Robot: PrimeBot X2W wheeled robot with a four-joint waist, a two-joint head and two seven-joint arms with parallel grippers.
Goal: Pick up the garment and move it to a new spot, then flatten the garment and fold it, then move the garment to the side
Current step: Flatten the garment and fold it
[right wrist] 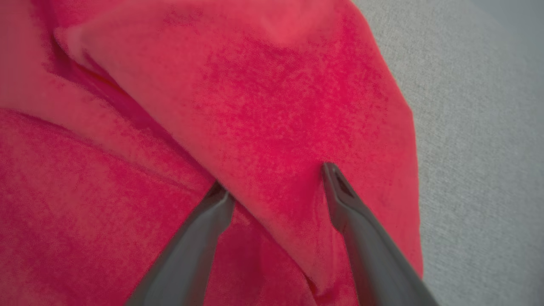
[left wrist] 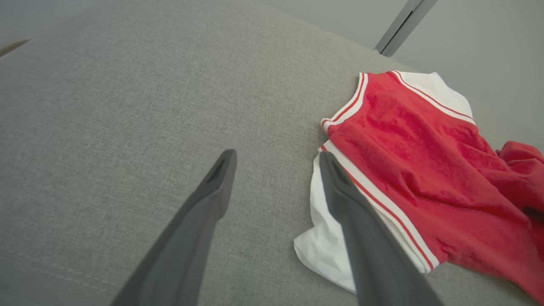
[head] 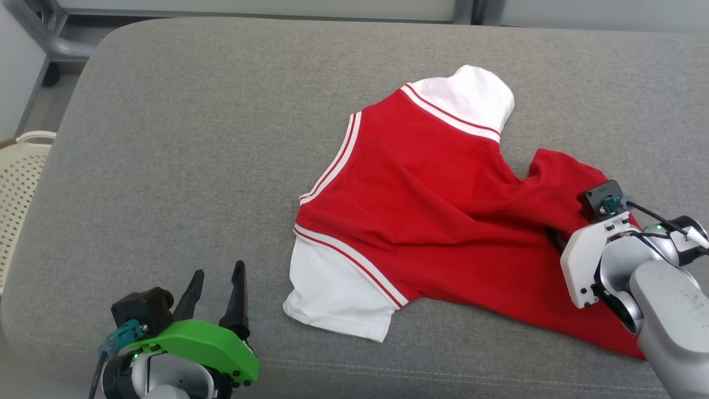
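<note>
From the head view, the garment (head: pixel 421 210), a red shirt with white sleeves and striped trim, lies rumpled on the grey padded bench (head: pixel 194 138), right of the middle. My left fingers (head: pixel 238 293) stand apart over bare bench at the lower left, near the closer white sleeve but clear of it. My right arm (head: pixel 637 277) comes in from the lower right, with its wrist over the red end of the garment. A cream perforated object (head: pixel 22 183) sits off the bench's left edge.

Along my left wrist, the two fingers are spread with mostly grey fabric between them. The white sleeve shows past one of them.

Along my right wrist, my right fingers (right wrist: pixel 365 238) are wide apart, with their tips at the red cloth. A raised fold runs between them, and I am not clamped on it.
</note>
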